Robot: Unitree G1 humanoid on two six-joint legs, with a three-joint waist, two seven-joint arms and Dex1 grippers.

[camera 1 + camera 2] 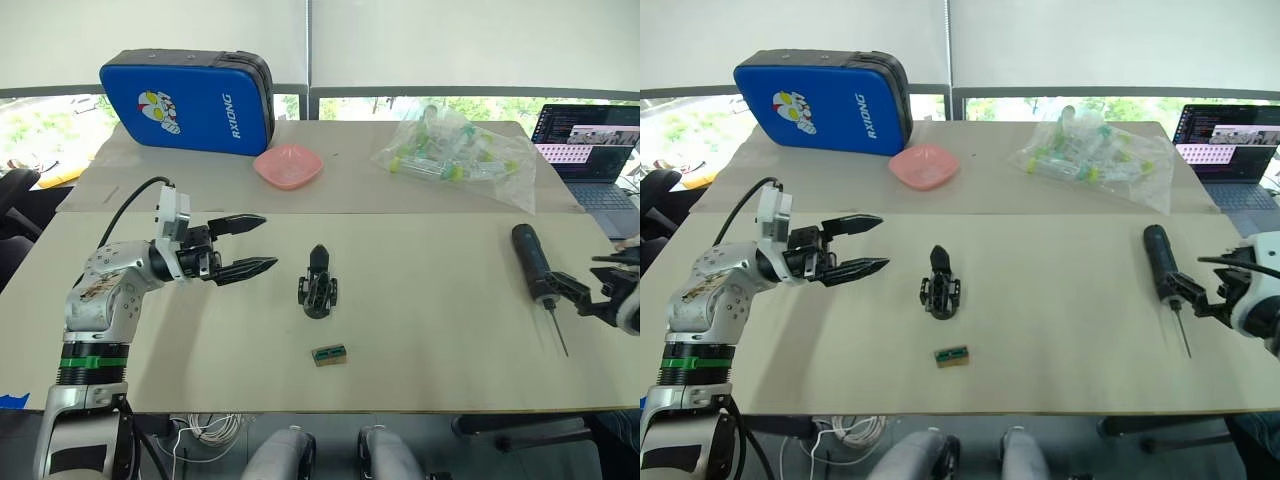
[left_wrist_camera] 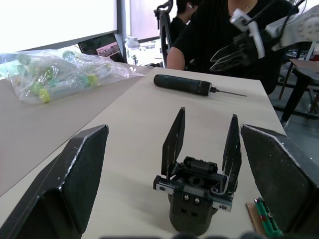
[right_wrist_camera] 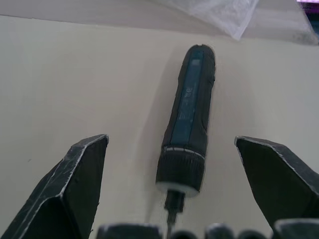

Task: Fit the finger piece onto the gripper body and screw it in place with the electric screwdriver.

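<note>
The gripper body (image 1: 318, 285) lies mid-table, a chunky black block. In the left wrist view two pointed black fingers stand on the gripper body (image 2: 197, 199); I cannot tell which of them is the finger piece. My left gripper (image 1: 268, 241) hovers open just left of the body, pointing at it. The electric screwdriver (image 1: 533, 260) lies at the right with its thin bit toward the front edge. My right gripper (image 1: 1208, 280) is open at the screwdriver's bit end, still above and to the right of the screwdriver (image 3: 189, 119), not touching it.
A small green and brown piece (image 1: 329, 354) lies near the front edge. At the back stand a blue case (image 1: 190, 100), a pink bowl (image 1: 288, 165) and a plastic bag of tubes (image 1: 455, 150). A laptop (image 1: 590, 150) sits far right; a person (image 2: 214, 30) sits beyond it.
</note>
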